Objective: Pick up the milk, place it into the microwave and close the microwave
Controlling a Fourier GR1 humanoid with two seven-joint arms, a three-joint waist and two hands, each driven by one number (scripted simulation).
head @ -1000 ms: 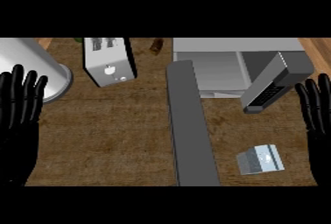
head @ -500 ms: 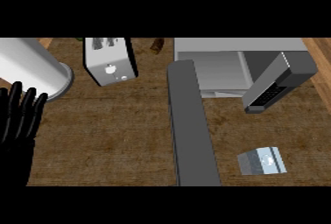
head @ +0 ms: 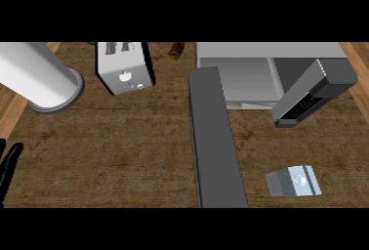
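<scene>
Milk (head: 293, 181) stands upright at the lower right of the frame, on the brown counter (head: 122, 141), just right of the long grey door (head: 216, 141) that runs down the middle. Nothing touches the carton. At the upper right sits the microwave (head: 245, 73), its cavity facing into the frame, with its dark control panel (head: 310, 93) angled at its right side, well above the milk.

Only the left hand (head: 9, 163) shows, a sliver of black fingers at the lower left edge, straight and pointing up, holding nothing. It is well apart from the milk, with the whole counter and the door between them. The right hand is out of view.

At the upper left stands a white cylinder (head: 39, 75), and beside it a toaster (head: 124, 66) near the top edge. A small brown object (head: 176, 49) lies at the top, between toaster and microwave; what it is cannot be told.
</scene>
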